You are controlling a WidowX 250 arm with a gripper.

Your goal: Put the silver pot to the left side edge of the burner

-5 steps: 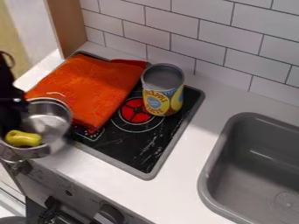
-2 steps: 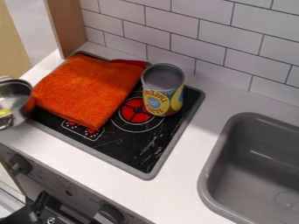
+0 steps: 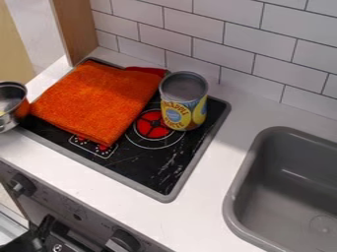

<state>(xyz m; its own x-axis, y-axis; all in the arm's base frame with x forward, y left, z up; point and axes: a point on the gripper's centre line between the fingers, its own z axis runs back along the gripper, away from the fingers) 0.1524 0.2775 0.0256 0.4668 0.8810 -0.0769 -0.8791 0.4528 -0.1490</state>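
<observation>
Find the pot (image 3: 15,118) at nine o'clock, cut by the view's edge, just beside the left end of the burner (image 3: 138,165), with something yellow (image 3: 3,113) inside. Cannot tell its bearing from the gripper, so cannot name the clock hour of approach. Cannot tell the gripper's state either: apart, together or clamped on the pot. Roughly upright, opening upward; round in the body, so without a clear long axis there, and with no handle direction to be read. Seems to meet the left corner of the cloth (image 3: 99,101), at about three o'clock from the pot; cannot tell touch from slight gap. Farther towards three, past the cloth, the can (image 3: 187,115). Likely close to done: probably calls for only a small shift towards three o'clock, or a lowering and letting go if held. Could bunch the cloth by shoving too far.
</observation>
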